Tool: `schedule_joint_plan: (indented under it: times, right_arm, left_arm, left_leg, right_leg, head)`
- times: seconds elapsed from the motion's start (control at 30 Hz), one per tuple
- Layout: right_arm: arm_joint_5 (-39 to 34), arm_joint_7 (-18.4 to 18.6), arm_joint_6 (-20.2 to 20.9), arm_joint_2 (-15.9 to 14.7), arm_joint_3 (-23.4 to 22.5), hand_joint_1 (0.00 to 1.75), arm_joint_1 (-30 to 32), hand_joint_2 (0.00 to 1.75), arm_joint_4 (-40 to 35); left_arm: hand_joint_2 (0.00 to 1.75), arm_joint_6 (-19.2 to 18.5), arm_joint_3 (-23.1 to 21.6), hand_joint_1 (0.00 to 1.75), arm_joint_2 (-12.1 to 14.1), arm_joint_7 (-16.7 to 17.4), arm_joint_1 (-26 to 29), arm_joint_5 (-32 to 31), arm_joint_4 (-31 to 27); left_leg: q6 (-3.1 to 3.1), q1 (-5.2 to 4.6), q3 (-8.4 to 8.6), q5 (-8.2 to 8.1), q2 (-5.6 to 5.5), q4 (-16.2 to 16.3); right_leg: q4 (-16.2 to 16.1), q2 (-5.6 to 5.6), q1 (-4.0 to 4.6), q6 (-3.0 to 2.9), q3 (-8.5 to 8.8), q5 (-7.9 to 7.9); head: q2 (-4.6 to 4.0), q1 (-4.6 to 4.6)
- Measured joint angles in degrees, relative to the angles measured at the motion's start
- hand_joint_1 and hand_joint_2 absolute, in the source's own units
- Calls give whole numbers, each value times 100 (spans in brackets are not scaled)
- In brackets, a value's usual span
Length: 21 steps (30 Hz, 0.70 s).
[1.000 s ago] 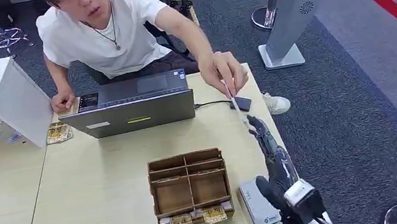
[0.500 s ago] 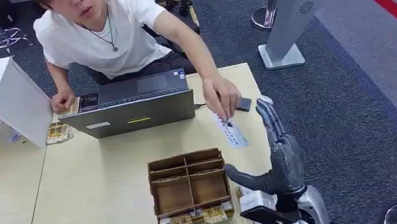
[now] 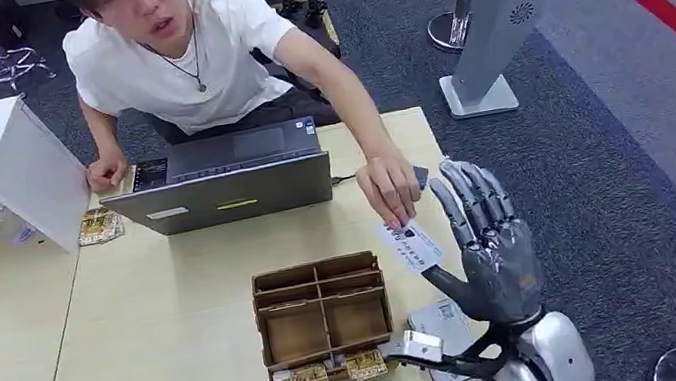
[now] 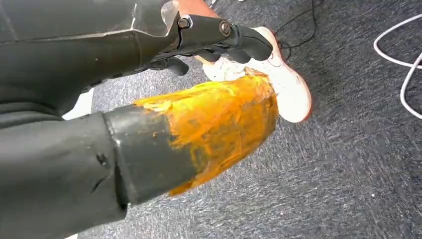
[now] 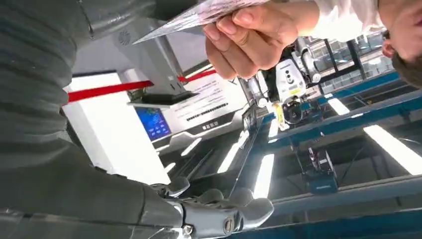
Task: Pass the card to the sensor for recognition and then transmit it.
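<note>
Right hand [image 3: 489, 249] is raised, palm toward the person, off the counter's [image 3: 174, 336] right edge, fingers [image 3: 476, 192] spread and upright, thumb out toward the organizer. It holds nothing. Reads as a receiving pose: open palm presented so the card can be pinched.

The card [image 3: 411, 244] is in the person's hand [image 3: 390, 187], held by its far end and angled down toward the robot's palm. It sits just beside the thumb, near the palm; can't tell if it's touching yet. In the right wrist view the card's edge [image 5: 209, 12] is pinched by the person's fingers [image 5: 244, 37] above the robot's palm, apparently apart from it.

The sensor [image 3: 440, 327], a flat grey-white pad, lies on the counter right below the raised hand, so the card only needs a short drop for the read. My read: handover not complete, scan not started.

A cardboard organizer [image 3: 324, 321] sits left of the sensor with card-like items in its front slots; the print is too small to read. A laptop [image 3: 226, 179] is behind.

Hard to make out:
- Sensor is partly covered by the wrist and thumb.
- Card face text is illegible.
- Left hand [image 4: 219, 42] hangs over the carpet, fingers open with nothing visible in them; an orange-smeared cover blocks much of it.
</note>
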Motion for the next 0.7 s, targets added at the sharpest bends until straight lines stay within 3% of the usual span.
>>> schedule_joint_plan:
  times: [0.1,0.13,0.17,0.7]
  right_arm:
    - [158,57,0,13,-66,0,24,175,-131]
    - [200,75,0,17,-81,56,30,175,-169]
    - [235,96,0,20,-92,175,35,175,-206]
    - [88,267,0,26,-131,175,57,175,-332]
  left_arm:
    - [0,-7,0,0,-5,0,2,0,2]
    - [0,-9,0,0,-7,0,1,-2,2]
    - [0,-11,0,0,-9,0,1,-9,2]
    - [0,-55,0,0,-59,-39,1,-7,2]
  left_leg:
    - [0,0,0,0,0,0]
    - [0,0,0,0,0,0]
    - [0,0,0,0,0,0]
    - [0,2,0,0,0,0]
  right_leg:
    - [0,0,0,0,0,0]
    - [0,0,0,0,0,0]
    - [0,0,0,0,0,0]
    - [0,0,1,0,0,0]
  head:
    - [0,-4]
    - [0,-2]
    - [0,-4]
    - [0,-2]
